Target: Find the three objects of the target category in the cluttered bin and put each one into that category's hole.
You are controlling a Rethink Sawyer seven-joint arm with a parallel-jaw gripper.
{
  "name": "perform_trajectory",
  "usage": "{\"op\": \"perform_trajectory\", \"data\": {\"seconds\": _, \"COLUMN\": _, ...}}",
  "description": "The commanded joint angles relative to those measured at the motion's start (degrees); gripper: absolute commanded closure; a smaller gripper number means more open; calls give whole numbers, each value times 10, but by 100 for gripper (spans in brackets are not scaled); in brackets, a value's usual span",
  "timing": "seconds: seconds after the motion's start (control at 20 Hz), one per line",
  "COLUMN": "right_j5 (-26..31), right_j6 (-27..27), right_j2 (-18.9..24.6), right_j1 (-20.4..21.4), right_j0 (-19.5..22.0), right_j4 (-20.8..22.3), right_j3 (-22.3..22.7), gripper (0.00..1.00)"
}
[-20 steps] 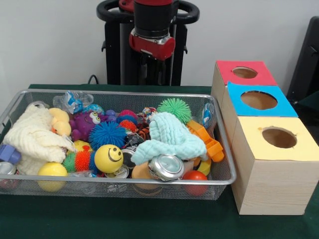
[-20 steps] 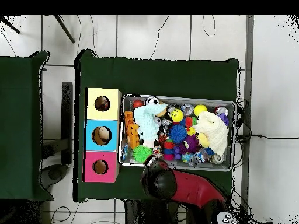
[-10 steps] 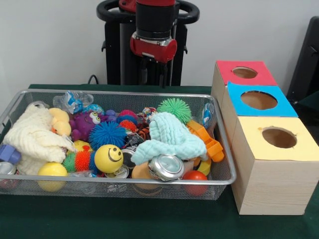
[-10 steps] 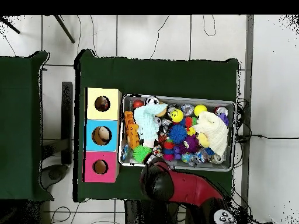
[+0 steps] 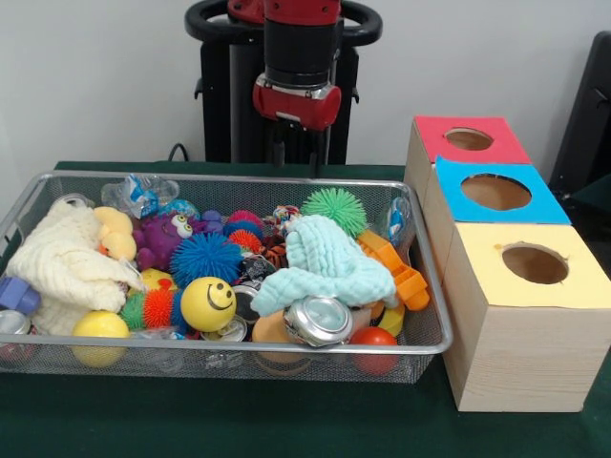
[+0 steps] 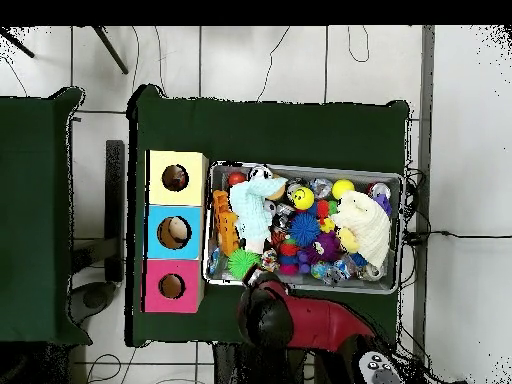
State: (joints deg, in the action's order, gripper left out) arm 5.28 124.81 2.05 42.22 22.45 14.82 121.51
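Note:
The wire mesh bin (image 5: pixel 431 286) is heaped with toys. Among them are a mint cloth (image 5: pixel 329 262), a cream cloth (image 5: pixel 59 262), a yellow smiley ball (image 5: pixel 208 303), a blue spiky ball (image 5: pixel 203 256), a green spiky ball (image 5: pixel 334 208), a dented can (image 5: pixel 317 320) and an orange plastic toy (image 5: pixel 399 269). My gripper (image 5: pixel 297 167) hangs open and empty above the bin's far rim, clear of everything. From overhead the arm's head (image 6: pixel 268 315) and part of the red arm show, beside the bin (image 6: pixel 398 180). To the right stand the red box (image 5: pixel 506 143), blue box (image 5: pixel 544 202) and yellow box (image 5: pixel 496 315), each with a round hole.
A purple monster toy (image 5: pixel 162 237), a yellow duck (image 5: pixel 116 234), a plain yellow ball (image 5: pixel 99 326), a red ball (image 5: pixel 374 339) and a crumpled bottle (image 5: pixel 143 194) also lie in the bin. From overhead, something pale shows inside the blue box's hole (image 6: pixel 176 232). Green cloth (image 5: pixel 286 420) covers the table.
The gripper has come slightly lower and a little to the right in the front view. The bin's contents and the boxes have not moved.

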Motion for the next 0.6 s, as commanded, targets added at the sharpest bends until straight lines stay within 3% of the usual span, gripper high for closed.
{"op": "perform_trajectory", "data": {"seconds": 0.05, "right_j5": -47, "right_j6": 27, "right_j2": 4, "right_j1": -59, "right_j0": 4, "right_j4": 33, "right_j3": -60, "gripper": 0}}
{"op": "perform_trajectory", "data": {"seconds": 0.4, "right_j5": -73, "right_j6": 29, "right_j2": -8, "right_j1": -92, "right_j0": 4, "right_j4": 47, "right_j3": -79, "gripper": 0}}
{"op": "perform_trajectory", "data": {"seconds": 0.6, "right_j5": -61, "right_j6": 22, "right_j2": -16, "right_j1": -81, "right_j0": 10, "right_j4": 55, "right_j3": -82, "gripper": 0}}
